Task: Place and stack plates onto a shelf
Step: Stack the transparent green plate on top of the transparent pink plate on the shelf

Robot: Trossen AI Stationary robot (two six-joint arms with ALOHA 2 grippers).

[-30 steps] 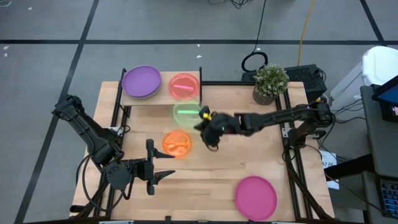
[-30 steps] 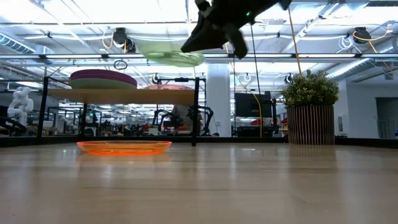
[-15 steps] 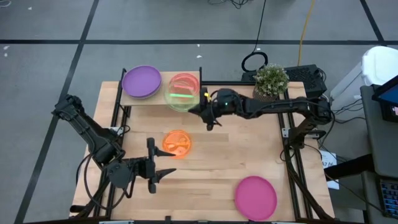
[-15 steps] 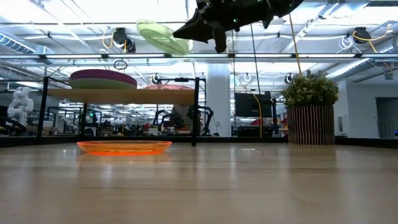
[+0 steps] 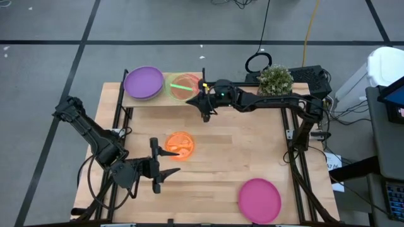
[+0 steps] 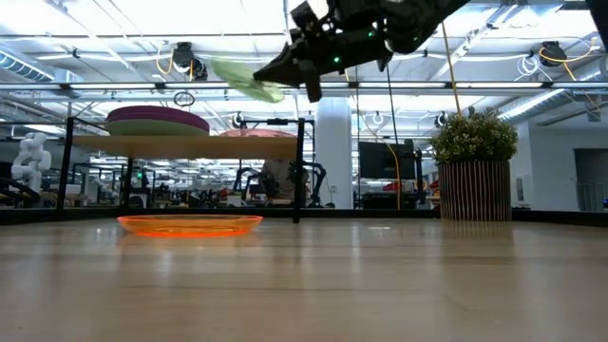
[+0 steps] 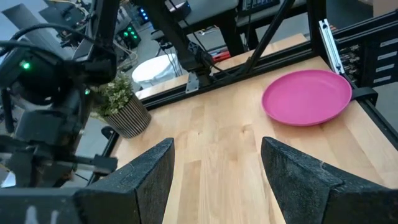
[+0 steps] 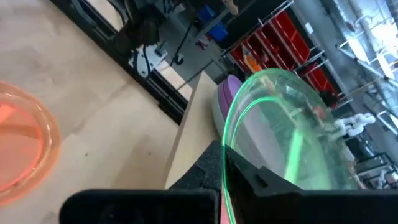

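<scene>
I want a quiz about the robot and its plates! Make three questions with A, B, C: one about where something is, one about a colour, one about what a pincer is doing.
1. Where is the magenta plate?
A. on the shelf
B. on the table, near its front right corner
C. inside the plant pot

2. What colour is the plate held in the air?
A. green
B. blue
C. black

3. What is the left pincer doing?
A. gripping a plate
B. open, holding nothing
C. pushing the plant

Answers:
1 B: the high view shows it lying alone on the table.
2 A: the right pincer grips a see-through green plate above the shelf.
3 B: its fingers are spread with nothing between them.
</scene>
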